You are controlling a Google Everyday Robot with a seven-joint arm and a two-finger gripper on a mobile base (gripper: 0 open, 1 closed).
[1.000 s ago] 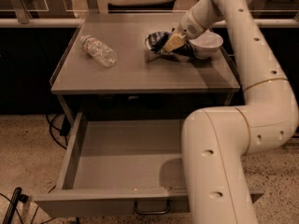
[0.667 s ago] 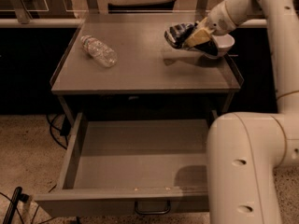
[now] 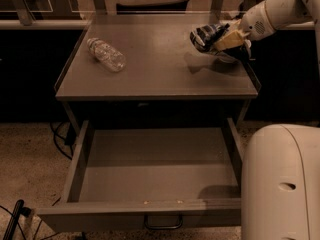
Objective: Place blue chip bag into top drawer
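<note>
The blue chip bag (image 3: pixel 205 36) is dark blue with white print and hangs lifted above the right part of the grey table (image 3: pixel 155 69). My gripper (image 3: pixel 223 39) is shut on the bag, reaching in from the upper right. The bag's shadow falls on the tabletop below it. The top drawer (image 3: pixel 155 166) is pulled wide open below the table, with a bare grey inside and a dark loop handle (image 3: pixel 162 223) on its front. A white bowl (image 3: pixel 227 56) is mostly hidden behind the gripper.
A clear plastic water bottle (image 3: pixel 106 54) lies on its side on the table's left part. My robot's white body (image 3: pixel 280 181) fills the lower right, next to the drawer's right side. Cables (image 3: pixel 60 139) lie on the floor at the left.
My gripper has lifted the blue chip bag off the table and carried it up and to the right. The arm has swung out to the right of the view.
</note>
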